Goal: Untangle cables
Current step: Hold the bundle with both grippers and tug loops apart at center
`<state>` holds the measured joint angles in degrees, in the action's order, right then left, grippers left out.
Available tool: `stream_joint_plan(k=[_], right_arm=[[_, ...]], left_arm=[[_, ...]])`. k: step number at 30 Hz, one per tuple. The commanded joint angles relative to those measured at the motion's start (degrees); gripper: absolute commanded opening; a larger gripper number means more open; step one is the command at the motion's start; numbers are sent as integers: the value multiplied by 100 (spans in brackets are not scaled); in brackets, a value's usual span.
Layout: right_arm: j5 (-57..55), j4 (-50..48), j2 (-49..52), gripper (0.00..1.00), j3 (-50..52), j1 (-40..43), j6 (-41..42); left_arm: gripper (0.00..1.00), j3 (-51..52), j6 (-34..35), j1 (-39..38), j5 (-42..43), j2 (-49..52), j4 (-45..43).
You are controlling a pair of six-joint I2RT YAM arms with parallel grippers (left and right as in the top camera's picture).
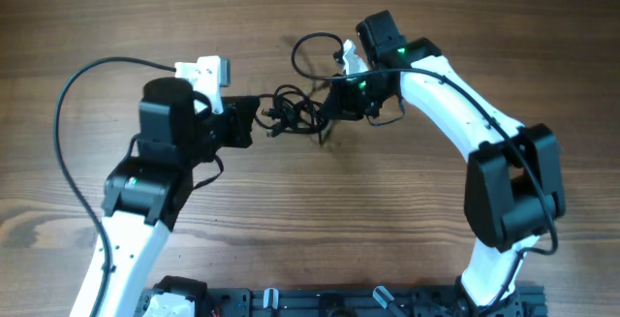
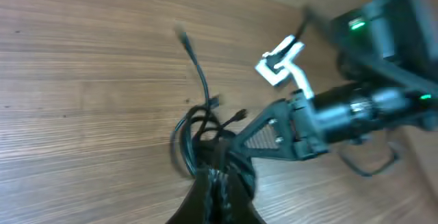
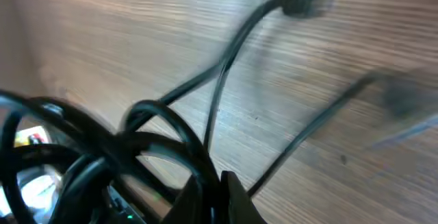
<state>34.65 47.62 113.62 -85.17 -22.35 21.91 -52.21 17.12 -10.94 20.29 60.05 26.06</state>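
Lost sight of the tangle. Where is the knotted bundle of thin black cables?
Overhead view: the knotted black cable bundle is above centre, held between the left gripper and the right gripper.

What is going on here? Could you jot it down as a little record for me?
Surface: wooden table
Item: tangled black cables, bunched between the two arms
Left gripper: shut on the cables
Right gripper: shut on the cables, from the opposite side
Loose part: one loop lying on the table near the right gripper
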Motion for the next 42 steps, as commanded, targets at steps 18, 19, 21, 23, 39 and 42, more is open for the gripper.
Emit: stream_joint_plan(k=[18, 19, 21, 23, 39, 42], right_arm=[[236, 413, -420, 41, 90, 164, -1200], [72, 415, -544, 43, 76, 168, -1099], [-273, 407, -782, 49, 74, 168, -909], [-730, 407, -929, 50, 74, 168, -616], [-935, 260, -1023, 62, 74, 168, -675], [-935, 258, -1023, 63, 74, 168, -678]], left_arm=[[4, -168, 505, -358, 603, 1878, 151], [4, -168, 632, -444, 564, 1985, 39], [4, -168, 918, -553, 367, 2120, -57], [4, -168, 1419, -619, -188, 2216, 39], [43, -166, 2428, -957, -1014, 3694, -1360], [41, -166, 2396, -977, -1016, 3882, -1589]])
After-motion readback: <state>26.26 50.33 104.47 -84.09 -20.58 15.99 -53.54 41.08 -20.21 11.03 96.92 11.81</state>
